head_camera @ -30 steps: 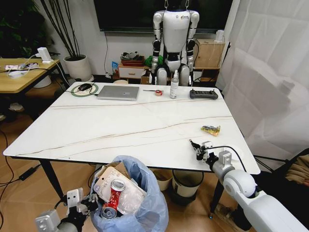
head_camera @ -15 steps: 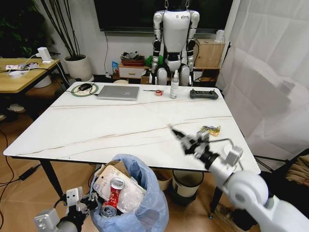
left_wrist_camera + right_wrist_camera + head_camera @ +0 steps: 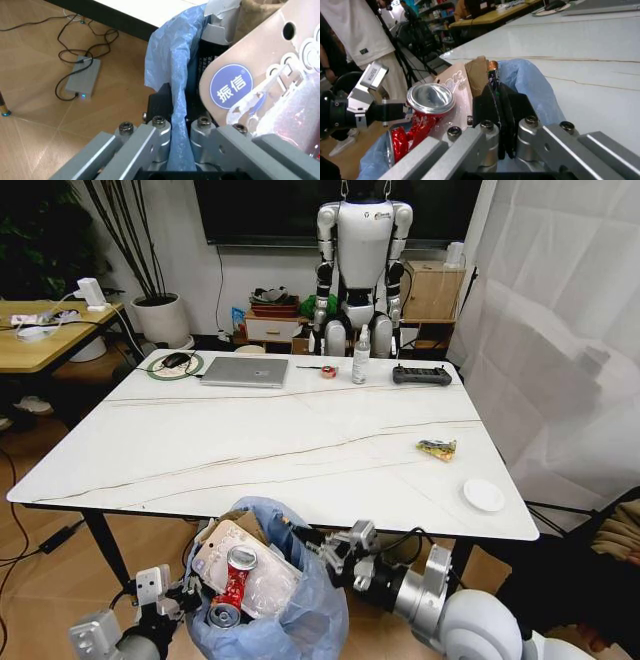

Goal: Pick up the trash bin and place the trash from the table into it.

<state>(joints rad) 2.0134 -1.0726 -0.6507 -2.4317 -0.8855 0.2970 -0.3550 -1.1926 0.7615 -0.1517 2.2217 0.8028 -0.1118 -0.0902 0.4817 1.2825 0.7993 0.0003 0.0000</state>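
Hands meet at the trash bin (image 3: 270, 590): left hand (image 3: 180, 598) clamped on its bag, right hand (image 3: 312, 542) seemingly holding a battery over the rim.

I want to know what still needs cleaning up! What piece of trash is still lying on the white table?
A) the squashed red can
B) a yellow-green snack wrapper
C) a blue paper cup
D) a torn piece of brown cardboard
B: the yellow-green snack wrapper lies on the table near its right edge, while the red can and cardboard already sit in the trash bin.
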